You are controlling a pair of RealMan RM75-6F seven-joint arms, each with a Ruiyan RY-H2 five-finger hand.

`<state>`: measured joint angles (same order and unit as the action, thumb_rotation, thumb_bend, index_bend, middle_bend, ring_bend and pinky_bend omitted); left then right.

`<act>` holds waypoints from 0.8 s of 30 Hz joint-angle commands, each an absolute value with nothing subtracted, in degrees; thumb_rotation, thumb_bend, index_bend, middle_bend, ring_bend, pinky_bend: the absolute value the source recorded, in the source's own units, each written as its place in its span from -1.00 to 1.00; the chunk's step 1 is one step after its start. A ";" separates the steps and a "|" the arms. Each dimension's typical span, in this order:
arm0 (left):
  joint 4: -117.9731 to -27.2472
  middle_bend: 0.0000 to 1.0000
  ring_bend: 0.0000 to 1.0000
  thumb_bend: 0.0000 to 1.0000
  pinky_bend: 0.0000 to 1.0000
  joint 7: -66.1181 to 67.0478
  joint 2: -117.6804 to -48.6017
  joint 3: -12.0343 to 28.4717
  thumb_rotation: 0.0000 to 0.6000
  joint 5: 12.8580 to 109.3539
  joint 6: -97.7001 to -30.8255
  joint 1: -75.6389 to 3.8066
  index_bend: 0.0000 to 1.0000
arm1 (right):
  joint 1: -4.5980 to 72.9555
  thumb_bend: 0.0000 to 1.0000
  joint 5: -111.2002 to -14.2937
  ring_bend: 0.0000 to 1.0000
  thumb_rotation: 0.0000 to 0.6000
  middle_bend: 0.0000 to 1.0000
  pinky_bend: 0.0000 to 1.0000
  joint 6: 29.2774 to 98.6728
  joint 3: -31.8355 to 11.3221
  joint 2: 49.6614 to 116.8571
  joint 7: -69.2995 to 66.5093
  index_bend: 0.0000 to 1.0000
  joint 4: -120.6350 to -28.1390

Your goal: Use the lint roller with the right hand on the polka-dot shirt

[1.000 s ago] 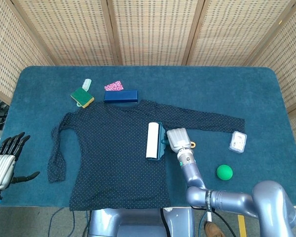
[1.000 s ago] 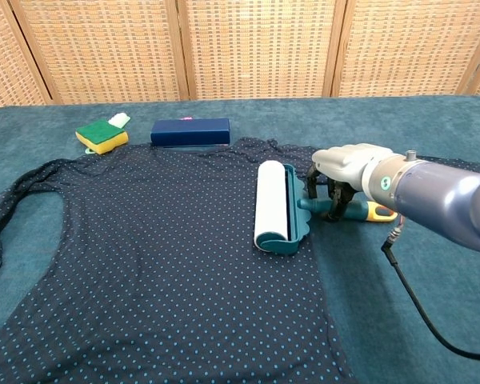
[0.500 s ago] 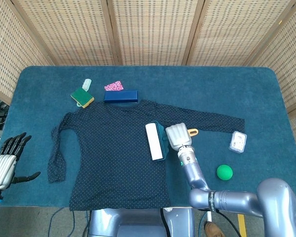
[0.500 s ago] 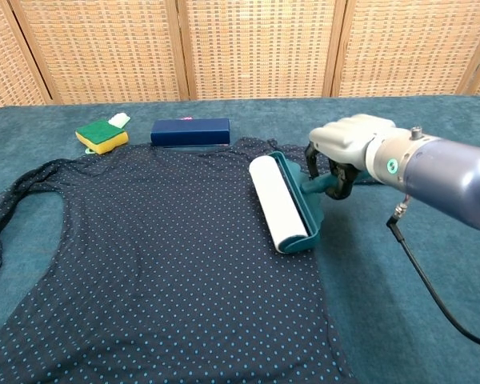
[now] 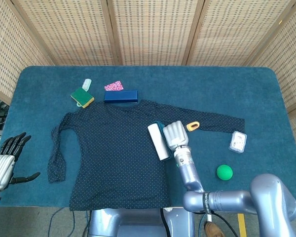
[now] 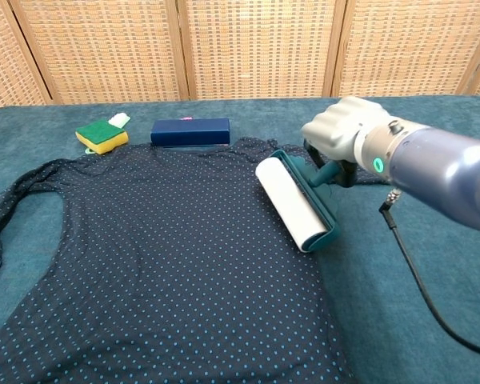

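While a teal cloth covers the whole table [image 5: 266, 98] and woven cane screens [image 5: 148, 29] close off the far side, the polka-dot shirt [image 5: 108, 153] lies flat as my landmark, its body toward my near edge and one long sleeve stretched out to my right. My right hand [image 5: 173, 135] is wrapped around the teal handle of the lint roller [image 6: 296, 202], fingers closed on it, at the shirt's right flank where the sleeve begins. The white roll rests on the dotted fabric, slanted, its far end nearer the collar. The handle's orange tip [image 5: 192, 126] pokes out beyond my hand onto the sleeve.

Compared with a second ago, the roller has swung: it lay straight along the shirt's side then, and it now sits at an angle, with my hand shifted farther from me.

Beyond the shirt's collar sit a navy box [image 5: 121, 96], a pink patterned scrap [image 5: 113, 86] and a green-and-yellow sponge [image 5: 82, 97], all close to the neckline. Off the end of the sleeve lies a small clear packet [image 5: 238, 141], and a green ball [image 5: 224, 172] rests nearer me on that side. My left hand [image 5: 4, 160] hangs off the table's left edge, well apart from the shirt, fingers spread and holding nothing. Broad shirt fabric lies open leftward of the roller.
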<state>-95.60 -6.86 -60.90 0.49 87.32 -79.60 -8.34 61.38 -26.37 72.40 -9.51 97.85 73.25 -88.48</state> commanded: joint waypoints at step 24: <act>-95.15 -1.00 -1.00 -1.00 -1.00 -8.29 -60.58 0.34 1.00 87.82 -79.82 -8.55 -1.00 | 69.41 0.72 -27.89 1.00 1.00 1.00 1.00 79.26 -9.37 112.29 91.49 0.38 -91.28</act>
